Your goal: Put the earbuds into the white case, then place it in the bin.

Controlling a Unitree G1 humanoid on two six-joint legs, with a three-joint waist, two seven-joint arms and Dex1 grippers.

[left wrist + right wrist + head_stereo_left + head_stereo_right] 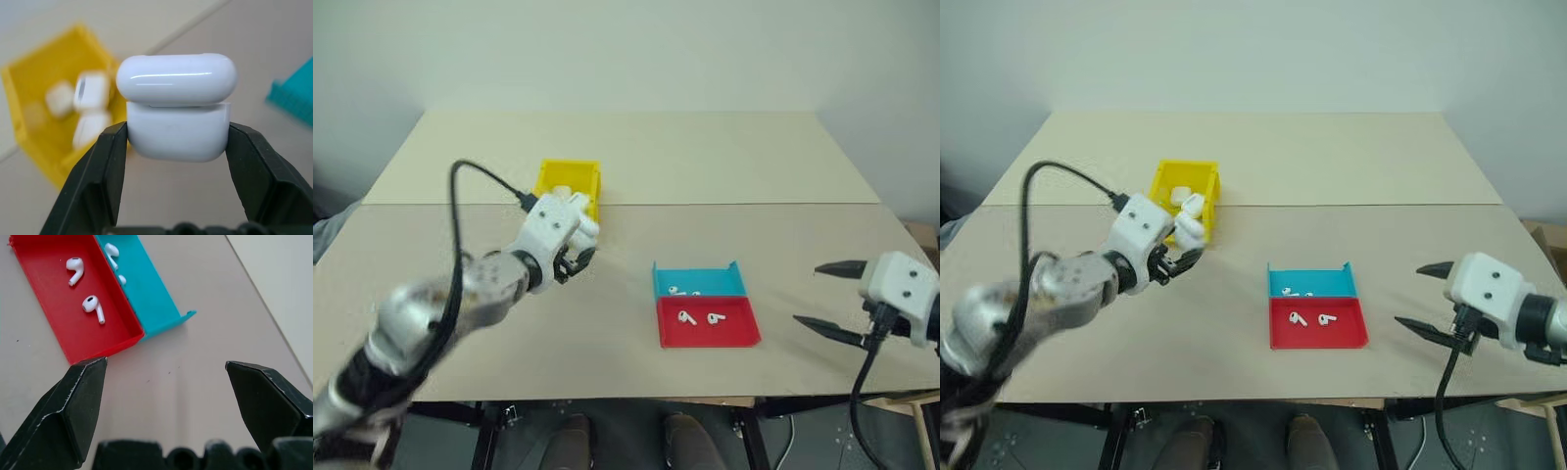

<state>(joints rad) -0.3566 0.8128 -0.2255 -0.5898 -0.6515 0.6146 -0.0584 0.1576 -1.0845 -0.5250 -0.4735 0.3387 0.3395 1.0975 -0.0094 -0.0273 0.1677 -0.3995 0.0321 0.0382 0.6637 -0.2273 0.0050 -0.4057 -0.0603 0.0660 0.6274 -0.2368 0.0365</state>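
Left hand (177,147) clamps the white case (177,110) by its lower body, lid open, lifted above the bench (636,157) just beside the yellow bin (570,178), which already holds other white cases. Right hand (166,377) stands wide and empty near the red tray (58,308) with two earbuds (74,268); the blue tray (146,289) holds more. Risk: the glossy, rounded case could slip from the fingertip hold, or go into the bin unfilled.

Setting: lab or test room. Evidence: two plain beige tables (636,157) butted together against a bare pale wall (626,49). Small coloured plastic trays (705,305) laid out near right.
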